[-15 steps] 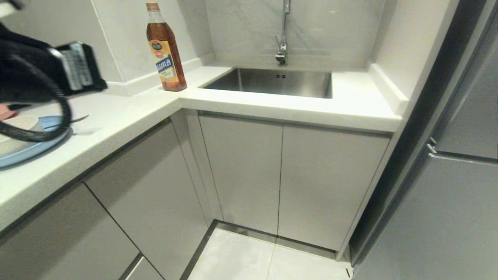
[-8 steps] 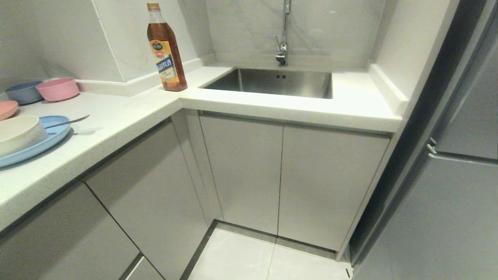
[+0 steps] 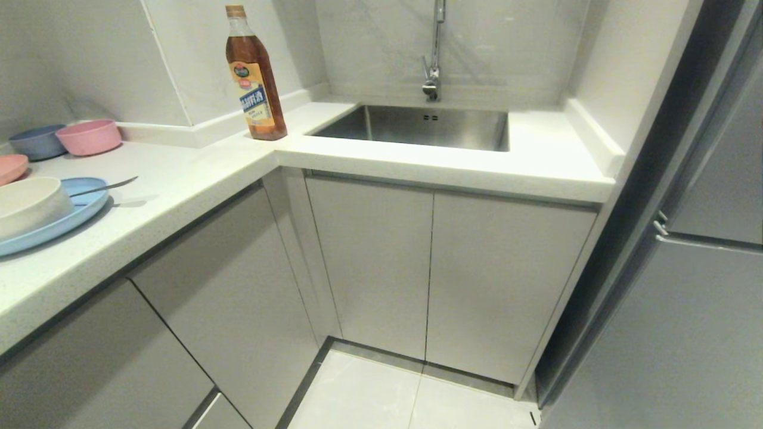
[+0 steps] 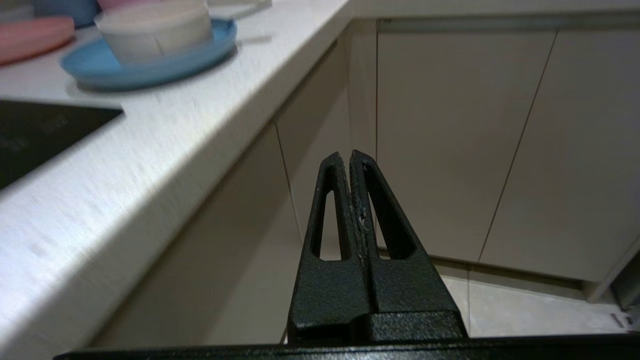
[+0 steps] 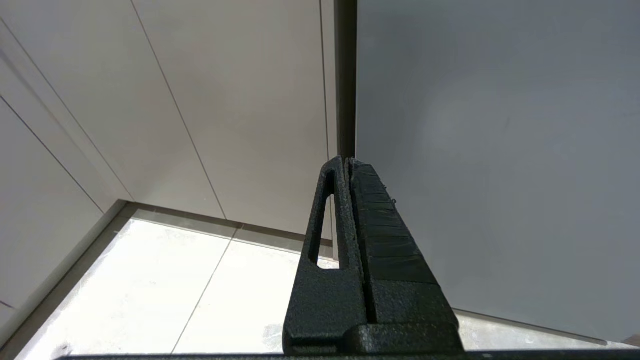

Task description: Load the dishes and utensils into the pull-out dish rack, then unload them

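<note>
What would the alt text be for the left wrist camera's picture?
The left gripper, shut and empty, hangs below a white countertop facing closed cabinet doors. On the counter a white bowl sits on a light-blue plate, beside a pink plate.

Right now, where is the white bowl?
In the head view the white bowl sits on the light-blue plate at the far left of the counter, with the spoon beside it and a pink plate just behind.

The head camera looks down at the counter (image 3: 179,196) corner and cabinets (image 3: 441,280). The left wrist camera, below counter level, shares them; the right faces floor (image 5: 150,290).
</note>
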